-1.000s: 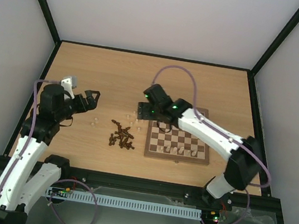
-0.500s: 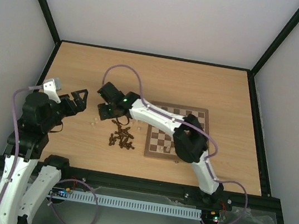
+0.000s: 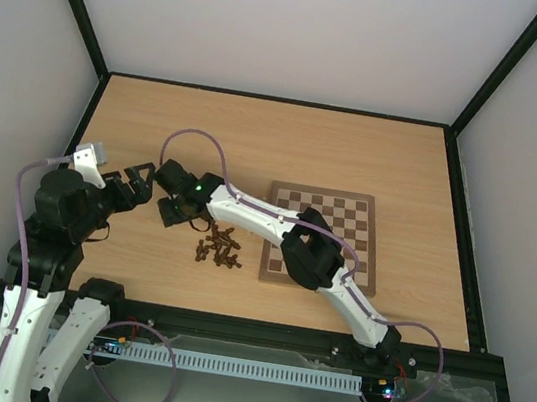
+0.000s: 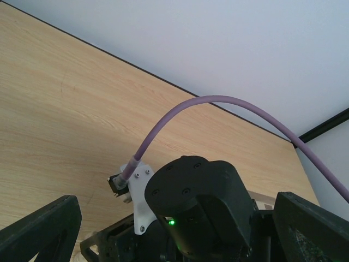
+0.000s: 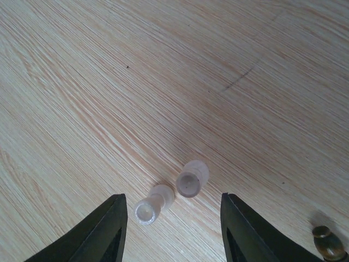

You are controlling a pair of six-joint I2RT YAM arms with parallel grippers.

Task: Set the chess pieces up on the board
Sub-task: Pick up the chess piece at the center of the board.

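Right wrist, two pale cream chess pieces (image 5: 191, 179), right gripper (image 5: 173, 201) released, left gripper (image 4: 174, 201) released

The board (image 3: 342, 217) lies on the counter (image 3: 258, 139). Its near-left part is covered by the right arm (image 3: 276, 220), which stretches across it and out past its left edge. Just left of the board sits a heap of dark chess pieces (image 3: 220, 245) — the right fingers (image 3: 168, 211) hang further left, beyond the heap. The left fingers (image 3: 142, 180) are further left again, close to the right ones.
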